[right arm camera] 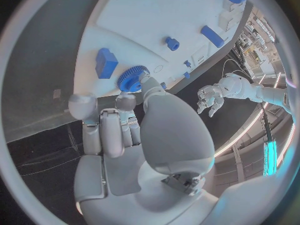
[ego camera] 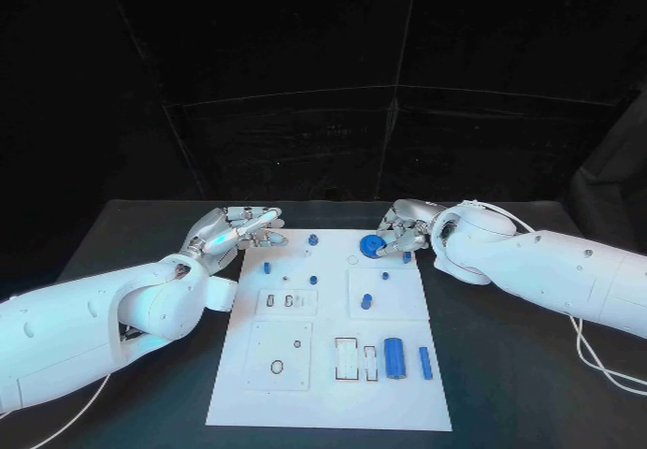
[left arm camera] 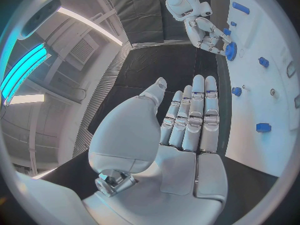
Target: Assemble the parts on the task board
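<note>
1. Head view: the right hand (ego camera: 405, 232) pinches a blue gear (ego camera: 371, 246) at the far edge of the task board (ego camera: 330, 398); the left hand (ego camera: 237, 229) hovers by the board's far left corner.
2. Left wrist view: the left hand's fingers (left arm camera: 194, 120) lie straight, holding nothing.
3. Right wrist view: the gear (toothed rim plain) (right arm camera: 132, 78) sits between thumb and fingertip over the board.

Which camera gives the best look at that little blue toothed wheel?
The right wrist view: the blue gear is close, teeth clear, at the right hand fingertips. In the head view it is small, partly behind fingers; in the left wrist view distant.
</note>
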Available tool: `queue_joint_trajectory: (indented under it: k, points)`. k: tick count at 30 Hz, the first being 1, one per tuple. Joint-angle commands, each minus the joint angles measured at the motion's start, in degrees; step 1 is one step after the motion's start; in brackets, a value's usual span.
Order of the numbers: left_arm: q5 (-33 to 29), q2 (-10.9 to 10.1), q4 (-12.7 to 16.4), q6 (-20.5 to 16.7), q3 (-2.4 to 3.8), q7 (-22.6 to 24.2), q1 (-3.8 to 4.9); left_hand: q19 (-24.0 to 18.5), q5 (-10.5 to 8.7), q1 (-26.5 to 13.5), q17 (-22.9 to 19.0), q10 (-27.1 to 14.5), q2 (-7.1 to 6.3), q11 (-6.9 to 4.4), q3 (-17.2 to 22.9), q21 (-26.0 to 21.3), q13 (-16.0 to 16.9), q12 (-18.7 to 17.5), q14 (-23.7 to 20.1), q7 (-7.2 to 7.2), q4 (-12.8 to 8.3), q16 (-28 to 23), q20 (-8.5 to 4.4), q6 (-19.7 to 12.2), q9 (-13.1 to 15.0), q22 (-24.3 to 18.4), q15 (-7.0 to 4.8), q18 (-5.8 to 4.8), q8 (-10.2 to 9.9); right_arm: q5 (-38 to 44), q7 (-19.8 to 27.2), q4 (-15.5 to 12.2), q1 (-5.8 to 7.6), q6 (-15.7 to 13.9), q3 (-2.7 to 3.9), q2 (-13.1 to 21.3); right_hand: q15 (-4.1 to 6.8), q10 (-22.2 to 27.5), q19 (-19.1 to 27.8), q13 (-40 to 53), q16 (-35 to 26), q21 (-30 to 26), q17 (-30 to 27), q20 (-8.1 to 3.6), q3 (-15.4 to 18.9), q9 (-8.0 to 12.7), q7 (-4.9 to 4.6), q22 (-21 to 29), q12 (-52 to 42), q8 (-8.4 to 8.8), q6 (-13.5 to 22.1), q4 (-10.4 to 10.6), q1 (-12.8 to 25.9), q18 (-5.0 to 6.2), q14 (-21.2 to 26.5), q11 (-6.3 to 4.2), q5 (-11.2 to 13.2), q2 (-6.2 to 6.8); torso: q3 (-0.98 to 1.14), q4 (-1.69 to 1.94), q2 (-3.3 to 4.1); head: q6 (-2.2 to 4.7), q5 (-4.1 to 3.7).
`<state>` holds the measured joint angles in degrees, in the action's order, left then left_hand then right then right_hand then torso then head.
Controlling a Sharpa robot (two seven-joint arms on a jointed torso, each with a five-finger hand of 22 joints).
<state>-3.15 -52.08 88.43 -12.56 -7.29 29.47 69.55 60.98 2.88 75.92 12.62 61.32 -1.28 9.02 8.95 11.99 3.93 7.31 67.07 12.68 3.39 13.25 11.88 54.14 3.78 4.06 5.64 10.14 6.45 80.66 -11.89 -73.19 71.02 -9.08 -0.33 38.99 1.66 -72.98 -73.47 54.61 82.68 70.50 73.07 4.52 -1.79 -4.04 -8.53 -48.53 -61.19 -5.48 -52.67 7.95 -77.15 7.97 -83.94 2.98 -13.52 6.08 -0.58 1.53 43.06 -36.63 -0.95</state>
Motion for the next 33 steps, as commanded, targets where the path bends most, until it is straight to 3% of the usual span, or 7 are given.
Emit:
queue_joint_trajectory:
  k: [1, 6, 16, 33]
  points:
    - [-0.1, 0.1, 0.0, 1.0, 0.05, -0.4, 0.1, 0.2, -0.06, 0.1, 0.1, -0.3, 0.55, 0.18, 0.1, -0.4, -0.1, -0.2, -0.4, 0.14, -0.4, -0.2, 0.07, -0.3, 0.0, -0.1, 0.16, 0.28, -0.4, 2.6, 1.8, -0.1, 0.12, -1.1, 0.04, -0.3, -0.21, -1.5, -0.8, 3.6, 0.6, 0.7, 1.2, 0.0, 0.6, -0.1, 0.38, -1.1, -3.2, -0.27, -0.4, -0.1, -0.8, -0.74, -3.4, 0.04, -0.4, -0.06, 0.02, -0.01, 0.0, -0.04, -0.05]
    - [-0.1, 0.2, -0.1, 1.1, 0.04, -0.4, 0.1, 0.2, -0.06, 0.1, 0.1, -0.3, 0.55, 0.18, 0.1, -0.4, -0.1, -0.2, -0.4, 0.14, -0.4, -0.2, 0.07, -0.3, 0.0, -0.1, 0.16, 0.28, -0.4, 4.8, 2.2, -0.2, 0.12, -1.9, 0.03, -0.5, -0.22, -3.7, -1.4, 9.1, 1.5, 1.8, 3.1, 0.03, 0.9, -0.1, 0.42, -2.8, -7.9, -0.52, -0.8, -0.4, -1.4, -1.01, -3.6, 0.02, -0.4, -0.36, 0.03, 0.01, 0.02, -0.12, -0.13]
    - [-0.1, 0.3, -0.2, 2.3, 0.04, -0.9, 0.1, 0.3, -0.07, 0.1, 0.1, -0.4, 0.61, 0.19, 0.2, -0.4, -0.1, -0.2, -0.4, 0.15, -0.5, -0.3, 0.08, -0.4, 0.0, -0.1, 0.16, 0.29, -0.4, 6.8, 1.3, -0.1, 0.11, -1.2, 0.03, -0.8, -0.27, -3.9, -1.4, 10.4, 1.8, 2.3, 3.6, 0.07, 1.1, 0.0, 0.36, -3.4, -8.9, -0.46, -0.7, -0.8, -2.0, -1.09, -3.7, 0.07, 0.4, -0.6, 0.02, 0.01, 0.04, -0.13, -0.17]
    - [-0.1, 0.6, -0.4, 2.8, 0.04, -1.3, 0.09, 0.2, -0.08, 0.1, 0.2, -0.6, 0.61, 0.24, 0.2, -0.6, -0.1, -0.3, -0.6, 0.19, -0.7, -0.4, 0.11, -0.5, 0.0, -0.1, 0.22, 0.27, -0.5, 9.8, 0.0, 0.8, 0.08, 2.6, 0.0, -1.9, -0.38, -6.1, -1.9, 15.2, 2.4, 3.2, 4.9, 0.17, 0.8, 0.0, 0.27, -4.9, -12.8, -0.59, -1.1, -1.6, -3.0, -1.32, -3.8, 0.17, 1.0, -1.39, 0.02, 0.06, 0.05, -0.69, -0.04]
